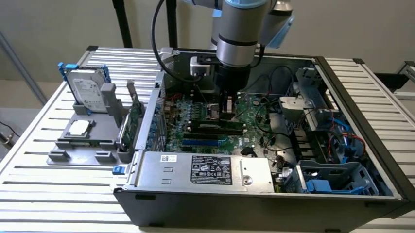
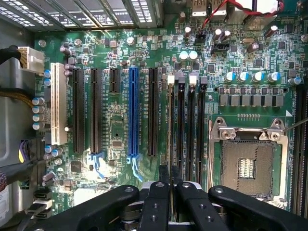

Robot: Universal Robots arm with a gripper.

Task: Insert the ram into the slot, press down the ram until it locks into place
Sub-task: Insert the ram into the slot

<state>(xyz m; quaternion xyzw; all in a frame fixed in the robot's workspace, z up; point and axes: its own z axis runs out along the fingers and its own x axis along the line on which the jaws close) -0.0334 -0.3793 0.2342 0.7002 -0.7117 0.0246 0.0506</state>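
Wrist view looks straight down on the ram (image 2: 170, 126). It stands on edge, so only its thin top edge shows as a pale line along the slot (image 2: 173, 144). This is the black memory socket nearest the long black expansion slot (image 2: 152, 113), with three more black memory sockets (image 2: 191, 130) beside it on the side of the open CPU socket (image 2: 248, 166). I judge the insertion largely done, since the stick sits in line with the socket along its whole visible length and is not tilted out of it. I cannot tell whether it is fully seated. The white end latch (image 2: 171, 80) at the far end is visible, but not clearly enough to show whether it has snapped over the stick, and the near latch is hidden under the tool. The press-to-lock step therefore cannot be counted as finished.

The gripper (image 2: 170, 174) straddles the near end of the stick. Its black fingers (image 2: 163, 177) are drawn in to a narrow gap with the ram's top edge running between them, so it appears to be clamped on the ram.

In the exterior view the gripper (image 1: 227, 114) reaches straight down into the open computer case (image 1: 363, 194) onto the motherboard (image 1: 256, 138). The blue slot (image 1: 204, 142) lies just beside it, towards the power supply (image 1: 201, 170). A hard drive (image 1: 87, 90) stands well apart in a grey holder (image 1: 77, 145) on the slatted table (image 1: 39, 194).
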